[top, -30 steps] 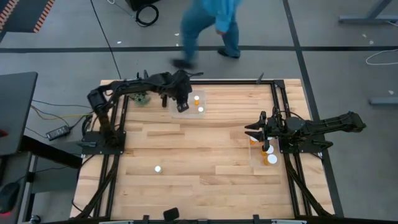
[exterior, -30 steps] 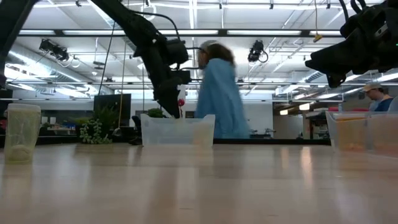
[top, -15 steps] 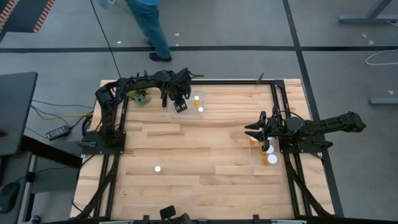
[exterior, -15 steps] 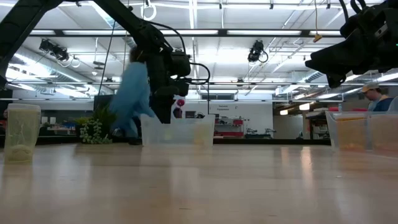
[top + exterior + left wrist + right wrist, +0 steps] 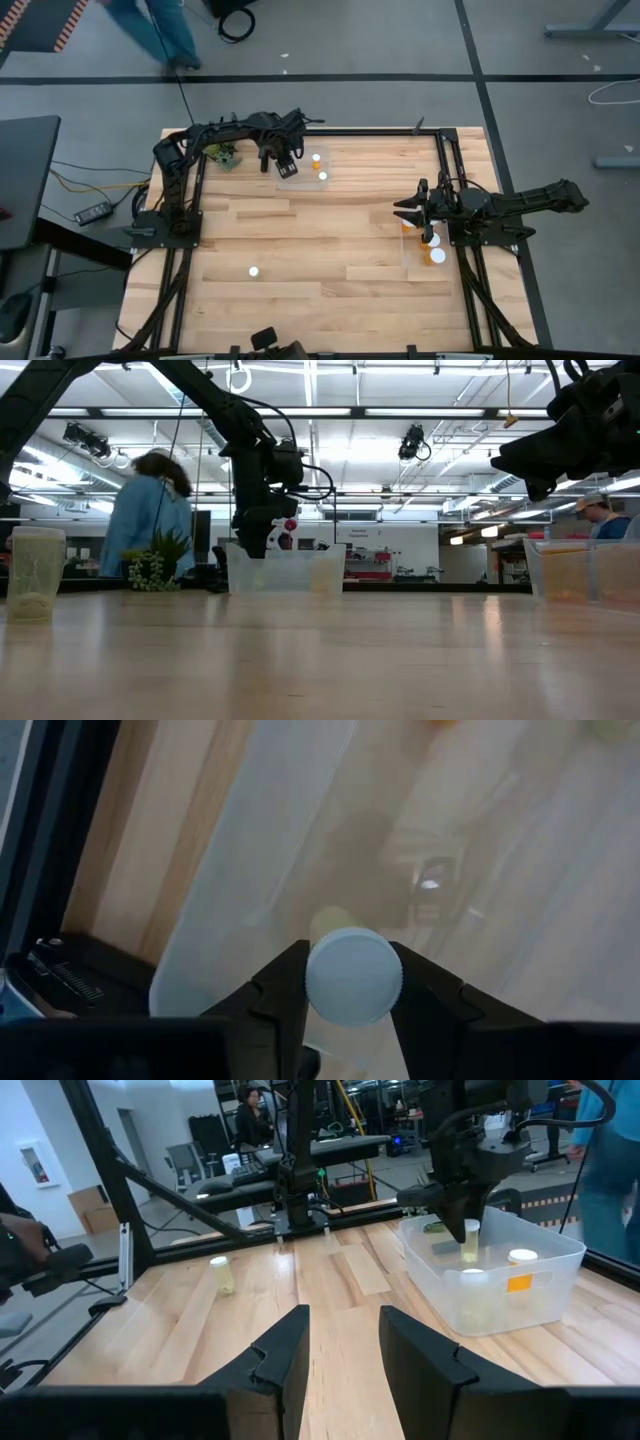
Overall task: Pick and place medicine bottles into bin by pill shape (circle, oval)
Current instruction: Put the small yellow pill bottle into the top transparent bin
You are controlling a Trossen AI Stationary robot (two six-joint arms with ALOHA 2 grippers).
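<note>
My left gripper (image 5: 283,163) is at the far side of the table, at the left end of a clear bin (image 5: 303,181), and is shut on a white-capped clear medicine bottle (image 5: 353,975). Two more bottles (image 5: 316,158) lie in that bin. My right gripper (image 5: 340,1342) is open and empty above a second clear bin (image 5: 412,268) at the table's right, which holds several bottles (image 5: 436,256). One bottle (image 5: 254,270) stands alone on the wood near the front left; it also shows in the low view (image 5: 35,575). My left gripper pinches the bottle by its round white cap (image 5: 318,982), one finger on each side of the cap's rim. The fingers come from above, pointing down. The bottle hangs upright below them, inside the bin; its clear body shows in the right wrist view (image 5: 468,1250).
A small green plant (image 5: 228,157) stands at the far left corner beside the left arm. A black frame rail (image 5: 440,160) runs round the table. A person (image 5: 140,525) walks behind the table's far side. Bare wood (image 5: 330,240) lies between the two bins.
My left gripper has gone a little toward the table's left edge with the bottle, staying at the far bin. The person behind the table has walked from the middle toward the left.
</note>
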